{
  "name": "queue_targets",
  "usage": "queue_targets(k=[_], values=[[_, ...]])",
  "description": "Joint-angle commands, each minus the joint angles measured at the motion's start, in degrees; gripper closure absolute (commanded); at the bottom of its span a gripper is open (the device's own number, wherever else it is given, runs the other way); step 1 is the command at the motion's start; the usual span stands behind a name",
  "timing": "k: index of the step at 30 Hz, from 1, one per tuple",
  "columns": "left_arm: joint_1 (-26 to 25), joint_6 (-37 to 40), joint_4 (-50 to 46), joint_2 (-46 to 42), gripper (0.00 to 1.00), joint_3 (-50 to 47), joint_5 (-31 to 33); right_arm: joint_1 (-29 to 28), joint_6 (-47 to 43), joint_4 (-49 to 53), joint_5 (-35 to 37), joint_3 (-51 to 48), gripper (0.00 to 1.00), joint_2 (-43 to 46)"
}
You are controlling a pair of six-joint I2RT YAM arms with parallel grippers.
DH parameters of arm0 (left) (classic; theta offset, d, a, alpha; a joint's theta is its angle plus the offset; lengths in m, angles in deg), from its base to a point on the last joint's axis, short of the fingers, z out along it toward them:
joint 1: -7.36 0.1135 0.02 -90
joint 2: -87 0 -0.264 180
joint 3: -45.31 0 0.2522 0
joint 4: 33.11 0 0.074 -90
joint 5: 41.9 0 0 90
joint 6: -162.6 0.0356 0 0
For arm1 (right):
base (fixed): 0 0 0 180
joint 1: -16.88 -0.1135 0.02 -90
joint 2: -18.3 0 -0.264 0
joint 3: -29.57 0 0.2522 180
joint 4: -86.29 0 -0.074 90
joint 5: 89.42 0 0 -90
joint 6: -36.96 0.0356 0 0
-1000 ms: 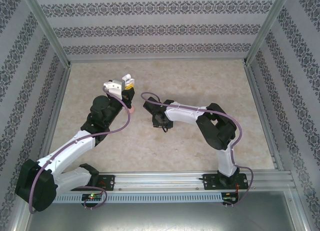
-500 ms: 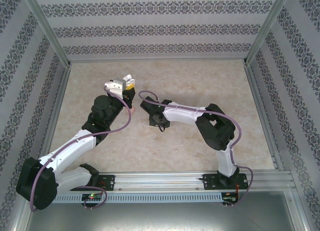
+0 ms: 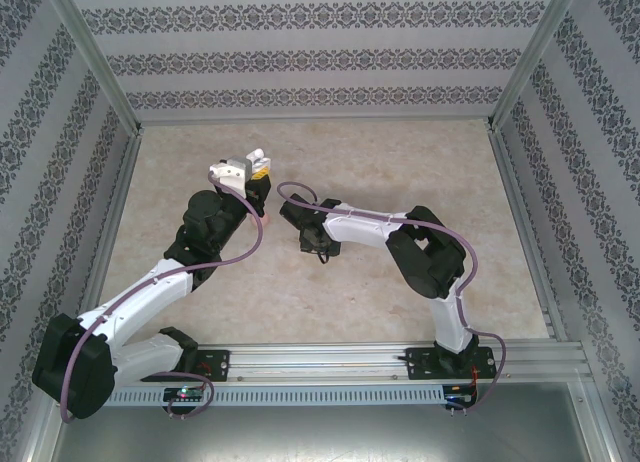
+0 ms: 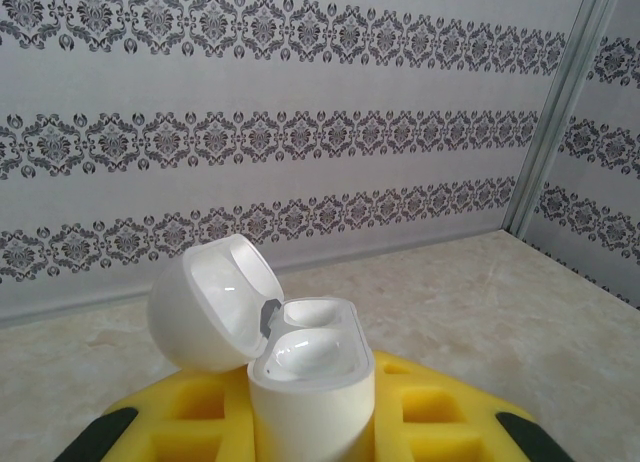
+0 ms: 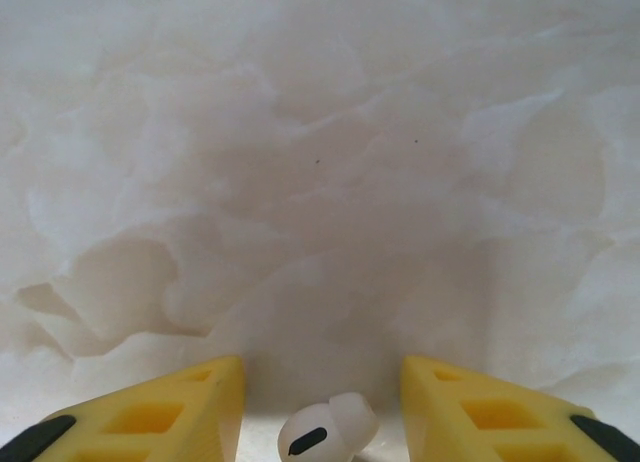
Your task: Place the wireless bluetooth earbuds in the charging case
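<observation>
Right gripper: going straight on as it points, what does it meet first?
Probably the tabletop. The white earbud sits between the right gripper's open fingers, so the tips would pass either side of it. Depth to the surface is unclear.

Pale beige marbled desk surface [image 3: 400,162], enclosed on three sides by white wall panels [image 3: 320,42] printed with horizontal bands of grey damask ornament. The same bands cross the back panel in the left wrist view. Slim brushed-aluminium posts [image 3: 95,62] stand at the two far corners. A slotted aluminium rail [image 3: 320,360] spans the near edge of the desk, with a dull grey metal sheet [image 3: 320,432] in front of it. Light even and diffuse, shadows soft
</observation>
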Motion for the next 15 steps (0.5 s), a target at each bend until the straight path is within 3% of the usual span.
queue_targets(k=[1, 15], values=[[0.72, -0.69, 3.63, 0.22, 1.0, 0.72, -0.64, -0.93, 0.6, 0.91, 0.58, 0.69, 0.55, -1.16], [0.69, -1.05, 3.62, 0.44, 1.0, 0.82, -0.86, -1.91, 0.37, 0.12, 0.53, -0.53, 0.65, -0.65]])
